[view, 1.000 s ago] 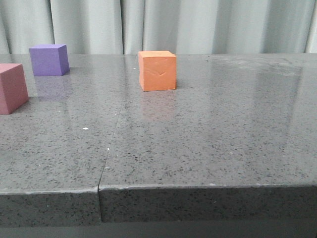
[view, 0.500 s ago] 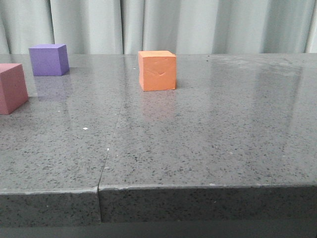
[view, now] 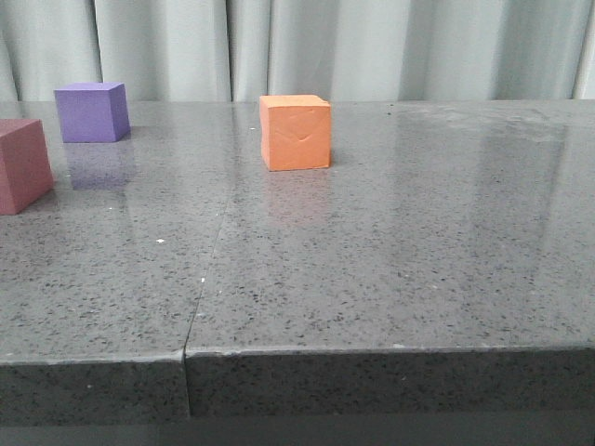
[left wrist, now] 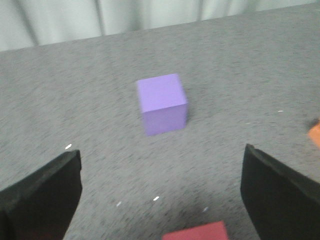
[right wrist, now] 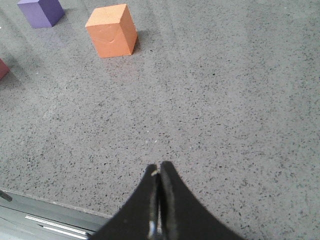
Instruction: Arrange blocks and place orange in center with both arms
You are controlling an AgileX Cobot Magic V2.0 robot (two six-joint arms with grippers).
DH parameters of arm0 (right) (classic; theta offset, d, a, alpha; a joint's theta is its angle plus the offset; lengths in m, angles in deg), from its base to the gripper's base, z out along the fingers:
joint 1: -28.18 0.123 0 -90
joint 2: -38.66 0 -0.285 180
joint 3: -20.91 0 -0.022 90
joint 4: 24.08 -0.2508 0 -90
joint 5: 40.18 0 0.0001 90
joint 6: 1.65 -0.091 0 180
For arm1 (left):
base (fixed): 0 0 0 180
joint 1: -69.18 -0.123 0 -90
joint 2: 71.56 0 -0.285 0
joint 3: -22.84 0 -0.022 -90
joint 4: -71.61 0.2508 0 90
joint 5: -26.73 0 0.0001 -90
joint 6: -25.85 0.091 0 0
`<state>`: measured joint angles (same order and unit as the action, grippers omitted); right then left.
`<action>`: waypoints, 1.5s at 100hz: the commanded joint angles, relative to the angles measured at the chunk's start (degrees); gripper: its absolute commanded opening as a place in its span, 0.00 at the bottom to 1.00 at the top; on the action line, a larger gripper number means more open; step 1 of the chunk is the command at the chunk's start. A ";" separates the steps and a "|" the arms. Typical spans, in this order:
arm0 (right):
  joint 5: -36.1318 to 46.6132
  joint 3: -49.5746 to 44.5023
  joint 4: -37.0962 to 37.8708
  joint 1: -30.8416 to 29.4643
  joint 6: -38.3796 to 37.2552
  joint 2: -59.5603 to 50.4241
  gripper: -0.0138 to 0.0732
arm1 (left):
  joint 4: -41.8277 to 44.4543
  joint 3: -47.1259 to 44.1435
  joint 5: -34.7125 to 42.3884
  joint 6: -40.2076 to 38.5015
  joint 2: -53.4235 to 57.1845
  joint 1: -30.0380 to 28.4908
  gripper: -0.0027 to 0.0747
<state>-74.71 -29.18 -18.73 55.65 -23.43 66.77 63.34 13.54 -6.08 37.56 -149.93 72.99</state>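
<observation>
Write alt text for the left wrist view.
A purple cube sits alone on a grey speckled table, framed between the wide-open black fingers of the left gripper. The top of a pinkish-red cube and a sliver of an orange cube show at the edges.

Only the robot's grippers can be seen, and only in the two wrist views. The left gripper (left wrist: 160, 200) has two fingers (left wrist: 42, 197) that are plain black all over. They look thick and flat, with smooth faces and blunt, slanted tops. They are dull, not shiny, and their edges look a bit blurry. The right gripper (right wrist: 159, 172) is black too. Its two fingers (right wrist: 172, 200) are wide low down and curve up to thin pointed tips. A small pale fleck sits near the tip of one finger. No cables, screws or writing show on either gripper.
</observation>
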 commanded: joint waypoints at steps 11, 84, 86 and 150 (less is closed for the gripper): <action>4.07 1.43 0.86 -0.09 0.36 0.41 0.18 | -9.59 8.82 -0.31 11.25 -4.98 2.98 0.84; 4.07 1.43 0.86 -0.09 0.36 0.41 0.18 | -20.07 33.34 -18.34 45.39 -29.20 16.54 0.84; 4.07 1.43 0.86 -0.09 0.36 0.41 0.18 | -20.55 34.08 -18.80 45.74 -29.66 16.54 0.84; 4.07 1.43 0.86 -0.09 0.36 0.41 0.18 | -30.24 41.92 -22.10 52.80 -42.44 16.91 0.84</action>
<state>-74.71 -29.18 -18.73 55.65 -23.43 66.77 36.31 53.51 -30.15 90.24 -194.42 89.45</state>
